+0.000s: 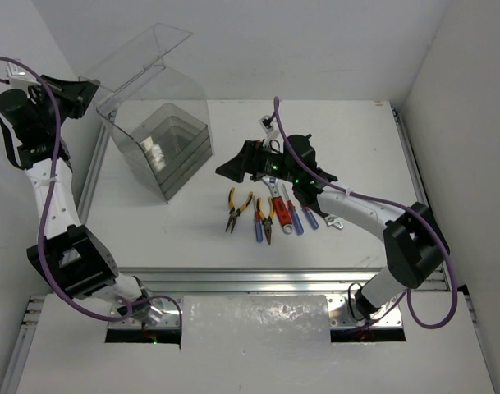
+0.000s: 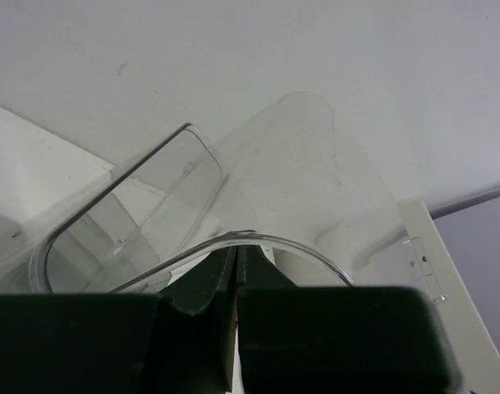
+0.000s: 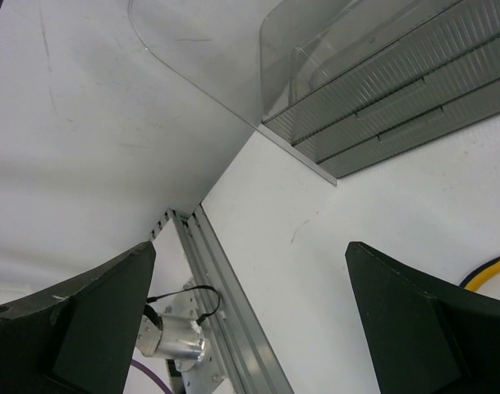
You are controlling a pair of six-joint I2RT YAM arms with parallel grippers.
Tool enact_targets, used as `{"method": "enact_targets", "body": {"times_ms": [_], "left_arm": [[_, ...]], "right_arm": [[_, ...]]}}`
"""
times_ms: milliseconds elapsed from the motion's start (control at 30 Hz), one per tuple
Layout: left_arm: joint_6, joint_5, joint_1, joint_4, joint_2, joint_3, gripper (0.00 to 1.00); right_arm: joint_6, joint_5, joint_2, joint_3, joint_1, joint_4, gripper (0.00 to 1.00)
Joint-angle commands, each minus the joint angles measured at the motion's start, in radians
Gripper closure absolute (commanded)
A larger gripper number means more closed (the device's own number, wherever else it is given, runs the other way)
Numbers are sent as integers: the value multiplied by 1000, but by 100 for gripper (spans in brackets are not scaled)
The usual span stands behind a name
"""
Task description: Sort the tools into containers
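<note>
Right of the box [image 1: 177, 105], tools [image 1: 280, 212] lie lengthwise beneath the wide-spread right hand [image 1: 227, 170]; left hand [image 1: 87, 92] pinches the box's rim.

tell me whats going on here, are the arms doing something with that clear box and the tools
The left gripper is closed on an edge of the clear box, apparently holding its lid up. The right gripper is open and empty, hanging above the table between the box and the tools. The tools lie in a row on the table, and none seems to be in the box yet.
</note>
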Motion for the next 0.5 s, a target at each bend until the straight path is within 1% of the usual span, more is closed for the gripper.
{"method": "enact_targets", "body": {"times_ms": [0,467], "left_arm": [[-5,-1,22,66,7,52,100],[0,2,44,59,61,97,100]], "right_arm": [[-29,-4,-42,15,-4,18,1],[-54,6,-61,10,-7,-16,1]]}}
